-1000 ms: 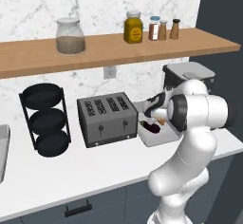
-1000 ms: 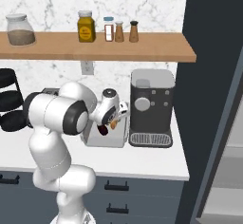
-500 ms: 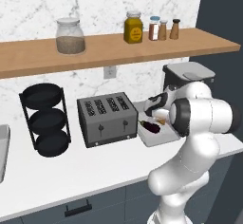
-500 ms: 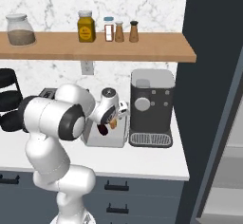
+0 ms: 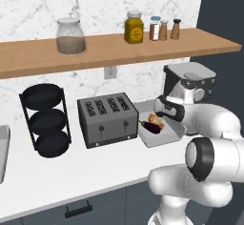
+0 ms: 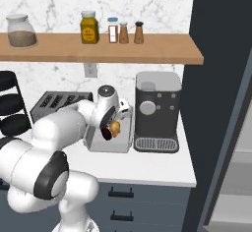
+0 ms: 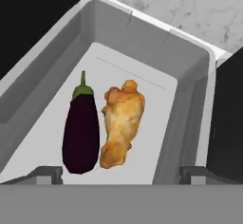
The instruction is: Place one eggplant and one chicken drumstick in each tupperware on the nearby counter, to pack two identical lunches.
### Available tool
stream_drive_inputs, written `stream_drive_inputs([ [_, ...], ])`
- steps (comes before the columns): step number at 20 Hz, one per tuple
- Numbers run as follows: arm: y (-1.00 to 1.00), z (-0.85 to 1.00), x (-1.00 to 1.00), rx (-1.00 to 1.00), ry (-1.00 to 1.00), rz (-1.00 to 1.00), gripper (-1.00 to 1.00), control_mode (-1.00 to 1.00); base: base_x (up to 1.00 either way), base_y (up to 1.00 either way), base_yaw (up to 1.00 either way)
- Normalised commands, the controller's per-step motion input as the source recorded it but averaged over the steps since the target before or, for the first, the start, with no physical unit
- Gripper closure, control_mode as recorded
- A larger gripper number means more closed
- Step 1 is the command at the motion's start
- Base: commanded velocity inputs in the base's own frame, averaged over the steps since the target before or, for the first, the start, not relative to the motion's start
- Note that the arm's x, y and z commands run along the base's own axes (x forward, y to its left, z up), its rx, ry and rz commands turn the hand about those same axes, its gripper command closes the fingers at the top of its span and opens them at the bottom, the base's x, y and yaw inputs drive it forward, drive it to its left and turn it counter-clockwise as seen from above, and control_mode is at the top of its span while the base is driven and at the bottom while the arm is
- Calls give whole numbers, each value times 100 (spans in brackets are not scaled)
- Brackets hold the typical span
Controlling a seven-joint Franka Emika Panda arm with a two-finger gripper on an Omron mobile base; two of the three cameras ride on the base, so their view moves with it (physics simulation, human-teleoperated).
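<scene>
White marble backs the table (image 5: 71,171), where a toaster (image 5: 107,119) stands beside a grey tupperware (image 5: 164,136) and a coffee machine (image 6: 156,109). From the left, the tiered rack (image 5: 44,121) and the shelf (image 5: 109,47) with its jars show. Looking down from the hand, the tupperware holds a dark eggplant (image 7: 80,128) and a chicken drumstick (image 7: 122,123) side by side, barely apart. Above them the gripper (image 7: 121,173) stands wide, holding nothing.

White arm (image 5: 217,138) w/ dark joints
</scene>
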Motion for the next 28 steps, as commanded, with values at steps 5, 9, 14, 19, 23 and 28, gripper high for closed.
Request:
stream_drive_inputs([
  [5,19,86,-100,0,-11,0,-100,-100,0,0,0],
  [9,24,93,-85,1,-25,-3,-100,-100,0,0,0],
  [14,22,70,-82,21,-17,-29,-100,-100,0,0,0],
  [19,20,88,-85,43,2,-34,-100,-100,0,0,0],
  [23,4,26,-94,22,1,0,-100,-100,0,0,0],
  [28,28,-41,-71,2,3,7,-100,-100,0,0,0],
])
